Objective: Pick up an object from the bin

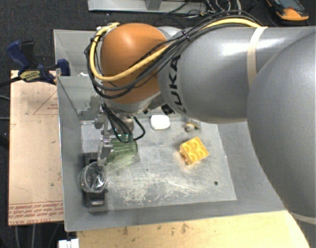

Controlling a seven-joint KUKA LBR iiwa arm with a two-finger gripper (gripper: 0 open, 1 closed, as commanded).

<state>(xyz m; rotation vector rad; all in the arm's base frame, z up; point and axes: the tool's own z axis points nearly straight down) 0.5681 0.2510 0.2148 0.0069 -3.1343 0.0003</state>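
My gripper (104,153) hangs under the orange-covered wrist at the bin's left side, low over the floor. Right beside it, on its right, lies a clear greenish ribbed plastic piece (123,154); they look to be touching. Just below the gripper, near the bin's front left corner, sits a clear round cup-like thing (93,178) on a black base (96,200). Whether anything is held is hidden by the wrist.
A yellow waffle-patterned block (193,151) lies mid-bin to the right. A small white lump (159,122) and a tiny beige bit (189,125) rest further back, close under the arm. The arm covers the bin's back and right parts.
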